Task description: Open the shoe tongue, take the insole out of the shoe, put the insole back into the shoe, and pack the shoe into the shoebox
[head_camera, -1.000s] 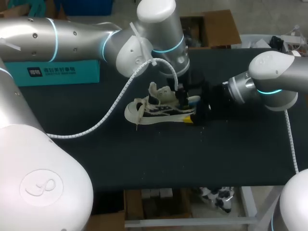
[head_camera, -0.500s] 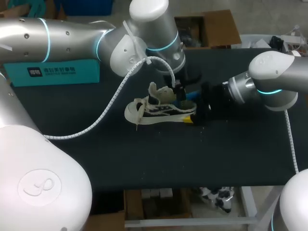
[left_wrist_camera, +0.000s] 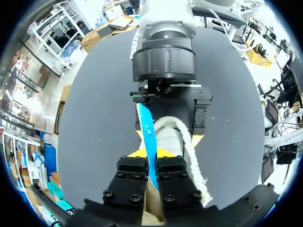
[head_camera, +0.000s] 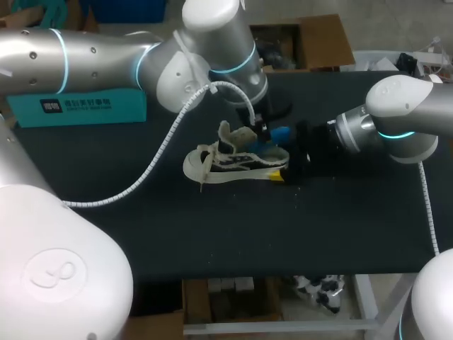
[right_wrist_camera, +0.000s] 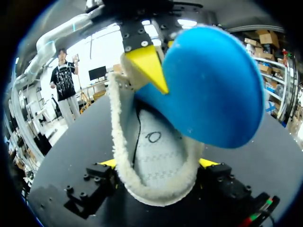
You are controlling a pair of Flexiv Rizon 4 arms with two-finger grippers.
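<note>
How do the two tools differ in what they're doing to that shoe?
The left tool is shut on the blue insole, fingers almost together on its thin edge; the right tool is shut on the heel of the shoe, fingers wide apart. The left tool hangs above the shoe; the right tool sits low behind the heel. Both have yellow tips.

Even overhead light; soft glare on the left arm.
</note>
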